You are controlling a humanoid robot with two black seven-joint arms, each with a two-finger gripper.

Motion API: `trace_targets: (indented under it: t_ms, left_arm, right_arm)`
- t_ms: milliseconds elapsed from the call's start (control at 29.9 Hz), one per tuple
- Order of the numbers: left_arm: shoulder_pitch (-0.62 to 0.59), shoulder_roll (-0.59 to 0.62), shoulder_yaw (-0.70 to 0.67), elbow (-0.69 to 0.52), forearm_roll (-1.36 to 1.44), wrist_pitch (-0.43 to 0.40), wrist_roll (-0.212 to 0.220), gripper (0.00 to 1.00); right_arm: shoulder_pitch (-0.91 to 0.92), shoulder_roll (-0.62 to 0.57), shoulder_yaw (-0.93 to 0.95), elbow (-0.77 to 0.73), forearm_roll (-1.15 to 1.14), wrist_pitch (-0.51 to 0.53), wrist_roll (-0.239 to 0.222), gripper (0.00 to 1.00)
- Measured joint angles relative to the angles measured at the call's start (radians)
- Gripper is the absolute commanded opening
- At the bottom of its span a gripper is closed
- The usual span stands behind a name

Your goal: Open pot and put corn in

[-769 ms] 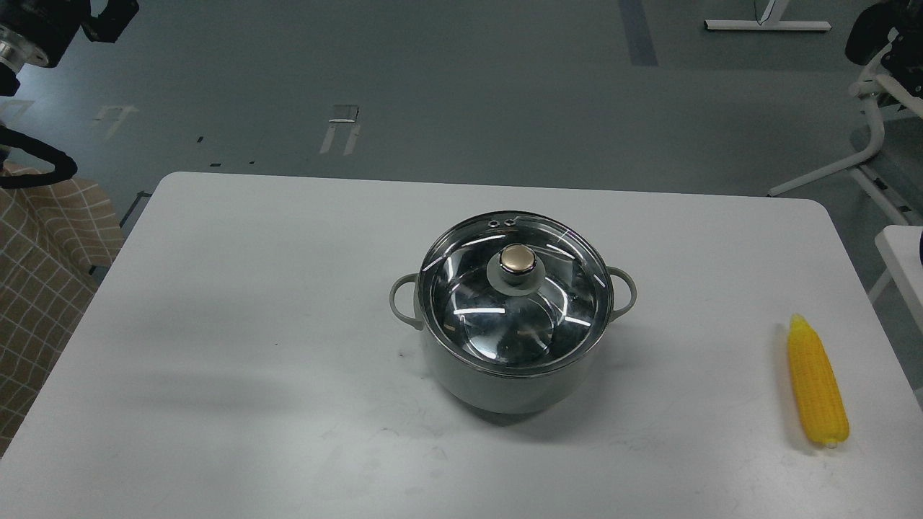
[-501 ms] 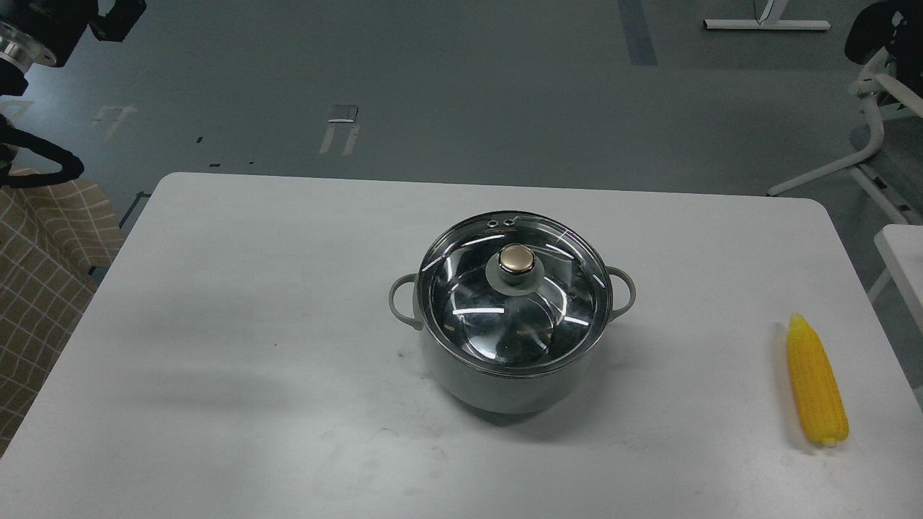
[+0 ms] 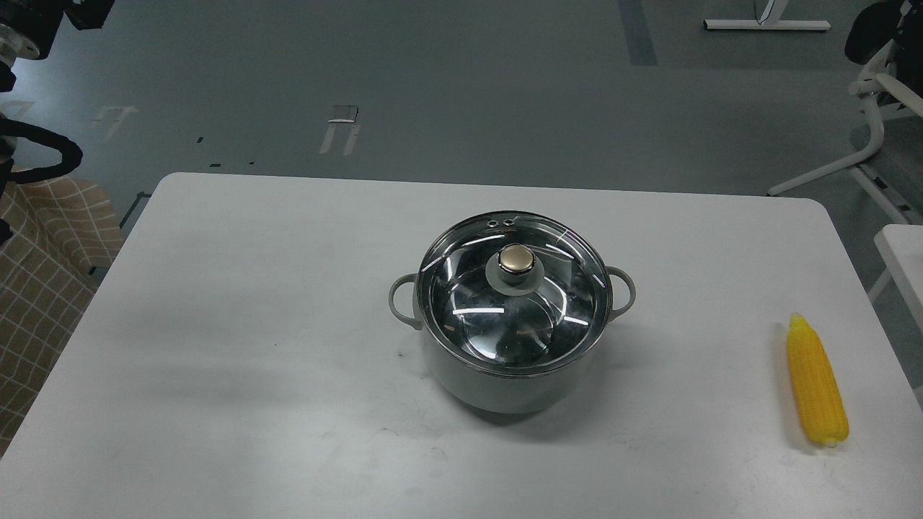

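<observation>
The pale grey-white pot (image 3: 505,386) stands in the middle of the white table (image 3: 252,303), its two loop handles pointing left and right. The flat glass lid (image 3: 513,295) with its gold knob (image 3: 515,258) lies shut on the pot. The yellow corn (image 3: 815,382) lies near the table's right edge, its tip pointing away from me. My left arm shows only at the top left corner; the black end of its gripper (image 3: 86,11) is cut by the frame edge, far from the pot. My right gripper is out of view.
A checked cloth-covered thing (image 3: 43,274) stands off the table's left edge. A white chair frame (image 3: 865,144) and a small white table (image 3: 905,259) stand to the right. Grey floor lies beyond the far edge.
</observation>
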Motion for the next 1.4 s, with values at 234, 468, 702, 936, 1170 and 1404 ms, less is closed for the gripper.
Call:
trace_targets:
  t_ms: [234, 468, 702, 936, 1170, 1404]
  left_arm:
    - [0.005, 0.0, 0.004, -0.017, 0.006, 0.0, -0.002, 0.97]
    - [0.015, 0.044, 0.043, -0.21, 0.124, 0.0, -0.002, 0.93]
    - [0.006, 0.118, 0.045, -0.665, 0.646, 0.012, -0.008, 0.89]
    - [0.01, 0.065, 0.056, -0.931, 1.274, 0.021, -0.04, 0.89]
    - [0.003, -0.122, 0.158, -0.944, 1.737, 0.066, -0.07, 0.83]
    - [0.014, -0.166, 0.347, -0.908, 1.951, 0.232, -0.072, 0.82]
  right_arm:
    - [-0.083, -0.158, -0.027, 0.146, -0.025, 0.0, 0.001, 1.0]
    - [-0.135, -0.176, -0.009, 0.155, -0.023, -0.005, 0.007, 1.0]
    - [-0.148, -0.1, 0.022, 0.137, -0.013, -0.013, 0.034, 1.0]
    - [-0.149, 0.025, 0.125, 0.011, 0.006, -0.013, 0.031, 1.0]
    - [-0.148, 0.051, 0.152, -0.079, 0.084, -0.012, 0.025, 1.0]
    - [-0.147, 0.049, 0.156, -0.085, 0.089, -0.01, 0.025, 1.0]
